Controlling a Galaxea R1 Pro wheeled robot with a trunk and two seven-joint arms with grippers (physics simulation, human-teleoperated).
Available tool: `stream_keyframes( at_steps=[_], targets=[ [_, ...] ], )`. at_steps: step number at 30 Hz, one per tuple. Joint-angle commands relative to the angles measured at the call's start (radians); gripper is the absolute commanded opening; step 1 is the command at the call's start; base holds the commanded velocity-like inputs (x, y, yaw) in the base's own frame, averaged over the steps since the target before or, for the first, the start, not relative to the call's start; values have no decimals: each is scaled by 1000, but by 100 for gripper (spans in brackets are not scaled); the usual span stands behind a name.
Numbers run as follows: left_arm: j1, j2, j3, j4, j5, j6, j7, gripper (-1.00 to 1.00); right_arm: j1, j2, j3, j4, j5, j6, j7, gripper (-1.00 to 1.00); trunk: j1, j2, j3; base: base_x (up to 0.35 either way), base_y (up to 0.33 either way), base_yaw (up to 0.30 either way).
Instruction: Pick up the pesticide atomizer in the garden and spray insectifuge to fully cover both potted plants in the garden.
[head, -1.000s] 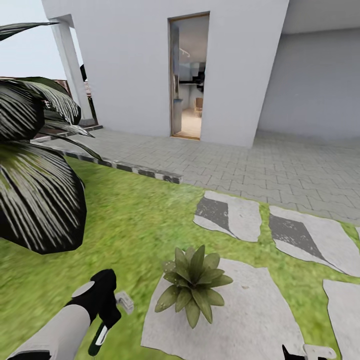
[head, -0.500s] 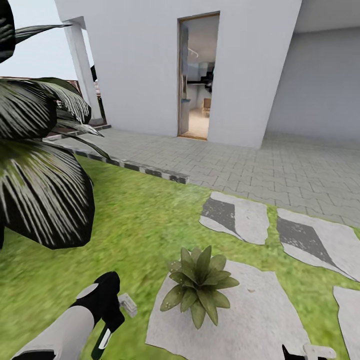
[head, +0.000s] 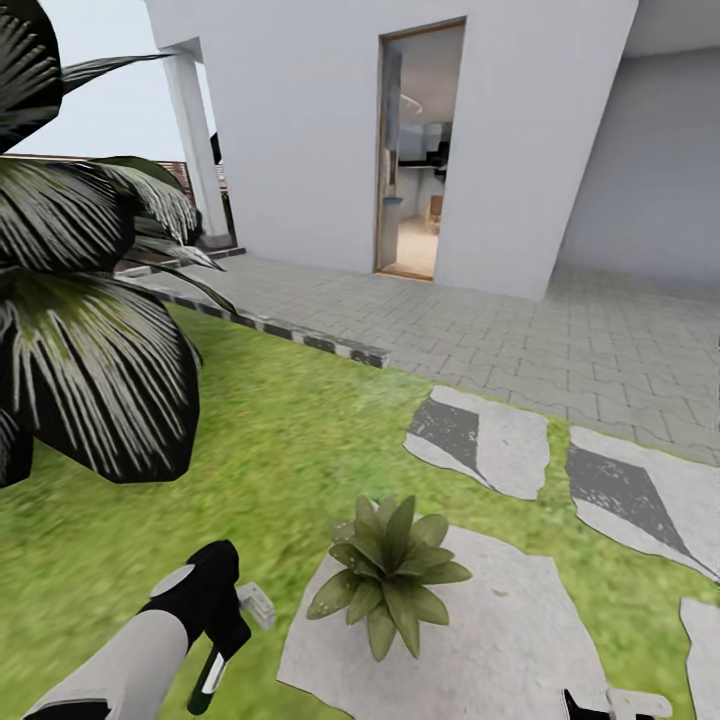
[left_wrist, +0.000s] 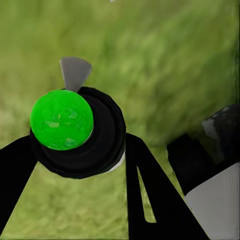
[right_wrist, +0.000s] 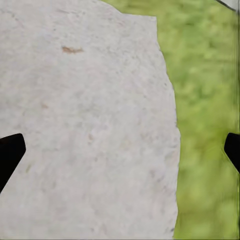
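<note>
1. Pesticide atomizer (left_wrist: 75, 132), a black round-bodied bottle with a bright green cap on top and a small grey nozzle tab beside the cap, sits between the two black fingers (left_wrist: 150, 195) of the left gripper (left_wrist: 75, 165), which are pinched against its sides.
2. Seen from the head camera, most of the bottle is hidden behind the left gripper (head: 212, 640); only a dark stem with a pale strip (head: 207, 680) shows below the black wrist, cut off near the picture's lower edge.
3. Its long axis runs roughly along the gripper's fingers, cap end towards the wrist camera; the grey nozzle tab points off to one side over the grass, though its exact aim is hard to read.
4. Just right of the left gripper stands a potted plant (head: 390, 575), a small rosette of broad pointed green leaves; its pot is hidden under the leaves.
5. That plant rests on the far-left part of a flat pale stepping stone (head: 500, 640) set in the green lawn (head: 280, 450).
6. A small grey block (head: 257, 603) sticks out at the left gripper, on the side towards the plant; what it is cannot be told.
7. The right gripper (right_wrist: 120, 150) hangs over pale stone and grass, its two dark fingertips (right_wrist: 10, 155) at opposite edges of the wrist picture, spread wide apart with nothing between them.
8. A big dark shrub with white-striped leaves (head: 90, 360) fills the left, cut off by the frame.
</note>
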Motion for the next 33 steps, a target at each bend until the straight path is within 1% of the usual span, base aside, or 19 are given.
stream_keyframes(
  at_steps=[1, 5, 10, 16, 22, 25, 33],
  targets=[
    [0, -2, 10, -2, -2, 5, -8, -100, -1, 0, -9, 0, 2, -3, 8, 100, 0, 0, -1, 0, -273, 0],
    [0, -2, 15, -8, 20, 1, -7, -100, -1, 0, -9, 0, 2, -3, 8, 100, 0, 0, -1, 0, -273, 31],
    [0, -1, 17, -43, 59, 0, -9, -100, -1, 0, -9, 0, 2, -3, 8, 100, 0, 0, 1, -77, -264, 218],
    [0, -3, 15, -42, 65, 0, -8, -100, -1, 0, -9, 0, 2, -3, 8, 100, 0, 0, 7, -137, -116, 179],
    [0, -3, 13, -42, 65, 1, -7, -100, -1, 0, -9, 0, 2, -3, 8, 100, 0, 0, 8, -5, -3, 22],
    [0, -3, 12, -41, 65, 1, -6, -100, -1, -1, -9, 0, 2, -3, 8, 100, 0, 0, 8, 91, -116, 1],
    [0, -3, 15, -42, 64, 1, -6, -100, -1, 0, -9, 0, 2, -3, 8, 100, 0, 0, 9, 150, -223, 10]
  ],
)
